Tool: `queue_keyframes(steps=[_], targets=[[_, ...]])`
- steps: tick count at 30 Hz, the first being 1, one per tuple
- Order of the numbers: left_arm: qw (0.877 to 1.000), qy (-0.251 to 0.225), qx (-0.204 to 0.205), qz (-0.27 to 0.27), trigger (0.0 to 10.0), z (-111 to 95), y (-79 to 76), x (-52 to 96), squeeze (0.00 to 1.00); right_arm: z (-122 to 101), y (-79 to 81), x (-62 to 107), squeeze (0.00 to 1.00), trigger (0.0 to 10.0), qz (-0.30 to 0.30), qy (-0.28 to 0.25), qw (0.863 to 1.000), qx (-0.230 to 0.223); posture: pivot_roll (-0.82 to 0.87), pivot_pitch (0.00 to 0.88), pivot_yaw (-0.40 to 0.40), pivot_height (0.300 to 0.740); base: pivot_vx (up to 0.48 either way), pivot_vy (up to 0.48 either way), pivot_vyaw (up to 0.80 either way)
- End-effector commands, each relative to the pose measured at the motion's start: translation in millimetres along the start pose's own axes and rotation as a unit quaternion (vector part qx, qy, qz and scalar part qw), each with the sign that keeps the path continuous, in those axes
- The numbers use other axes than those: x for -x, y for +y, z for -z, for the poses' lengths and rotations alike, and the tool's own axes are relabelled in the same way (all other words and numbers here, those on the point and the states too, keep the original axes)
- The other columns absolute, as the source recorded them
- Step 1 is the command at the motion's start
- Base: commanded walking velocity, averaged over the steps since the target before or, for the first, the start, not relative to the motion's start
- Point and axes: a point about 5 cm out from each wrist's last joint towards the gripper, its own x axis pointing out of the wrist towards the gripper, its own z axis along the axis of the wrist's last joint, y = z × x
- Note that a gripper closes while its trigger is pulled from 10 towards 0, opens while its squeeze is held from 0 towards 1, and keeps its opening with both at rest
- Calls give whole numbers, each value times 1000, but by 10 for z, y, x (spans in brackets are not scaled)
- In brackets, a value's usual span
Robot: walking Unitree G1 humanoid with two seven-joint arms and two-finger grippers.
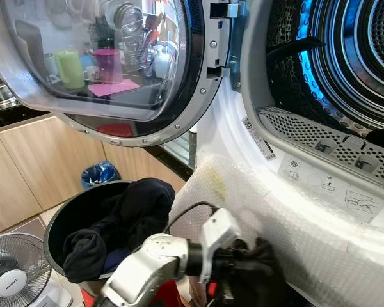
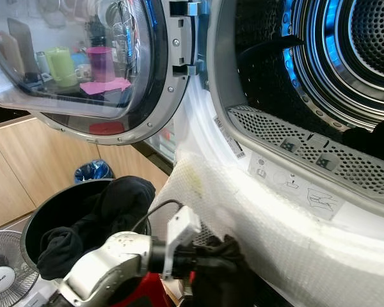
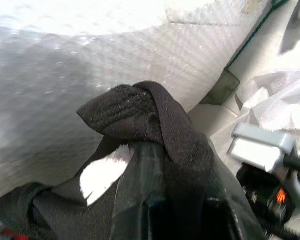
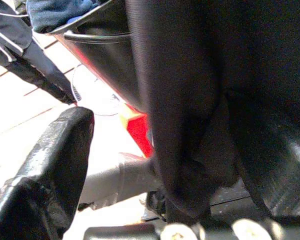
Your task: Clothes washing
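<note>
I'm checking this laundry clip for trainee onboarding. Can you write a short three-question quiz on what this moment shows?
1. True or false: the machine's round door stands open.
2. What does the left gripper have between its fingers?
A. a white towel
B. a black garment
C. a blue bag
3. Fill in: the dark clothes still waiting lie in a black ____ on a red stand, below the door.

Key:
1. True. The drum is exposed, lit blue inside.
2. B. The dark cloth is bunched at the fingertips, low against the machine's bubble-wrapped front.
3. Basket.
</note>
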Motion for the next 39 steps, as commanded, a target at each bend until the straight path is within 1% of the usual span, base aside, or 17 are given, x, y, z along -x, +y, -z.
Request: queue_keyframes(steps=[1,2,3,4,5,9,10,13,15,20,23,24,28,29,30,31,39], targets=[[1000,-12,-19,17,0,-102,-37,-103,0,-31,-2,-76,1000,10000,8,2,1000,11,166,0,-25,740,0,0,0],[1000,-15,-18,20,0,-115,-47,-126,0,-40,-11,-97,1000,10000,14,2,1000,13,165,0,-27,740,0,0,0],[999,-18,-19,23,0,-125,-57,-148,0,-50,-26,-131,490,10000,23,2,1000,16,164,1,-27,740,0,0,0],[999,-18,-19,24,0,-126,-59,-154,0,-54,-31,-144,490,10000,26,2,1000,18,163,4,-28,740,0,0,0],[999,-19,-20,24,0,-130,-60,-165,0,-64,-44,-169,0,10000,33,-2,999,19,163,5,-28,740,0,0,0],[999,-26,-19,23,0,-155,-58,-211,0,-109,-83,-269,0,10000,53,-25,998,9,165,13,-33,740,0,0,0],[999,-29,-19,22,0,-168,-55,-227,0,-151,-173,-323,0,10000,100,-42,994,12,168,13,-37,740,0,0,0],[999,-33,-17,19,0,-179,-52,-240,0,-208,-239,-362,0,10000,135,-67,988,10,170,13,-37,740,0,0,0],[999,-30,-16,8,0,-184,-34,-238,0,-302,-303,-332,0,10000,178,-116,977,-2,176,13,-41,740,0,0,0],[999,-32,4,6,0,-197,-27,-230,0,-285,-337,-298,0,10000,198,-125,972,-7,178,7,-38,740,0,0,0],[998,-34,42,12,0,-208,-45,-217,0,-274,-339,-296,0,10000,206,-132,970,-12,172,1,-34,740,0,0,0],[997,-29,62,32,0,-214,-101,-168,0,-253,-330,-304,0,10000,204,-128,970,-14,173,0,-30,740,0,0,0],[996,-13,76,36,0,-190,-141,-96,0,-206,-329,-322,0,10000,209,-125,970,-19,175,0,-27,740,0,0,0],[995,-13,89,38,0,-193,-153,-65,0,-178,-322,-336,0,9333,206,-121,971,-21,175,0,-27,740,0,0,0],[995,-15,95,40,0,-199,-158,-53,0,-166,-317,-341,0,1608,205,-117,972,-17,176,0,-26,740,0,0,0],[994,-18,97,41,0,-208,-162,-43,0,-159,-315,-345,0,0,205,-116,972,-16,176,0,-26,740,0,0,0],[994,-16,103,37,0,-250,-170,-9,0,-165,-291,-396,0,0,193,-131,972,-27,185,0,-24,740,0,0,0]])
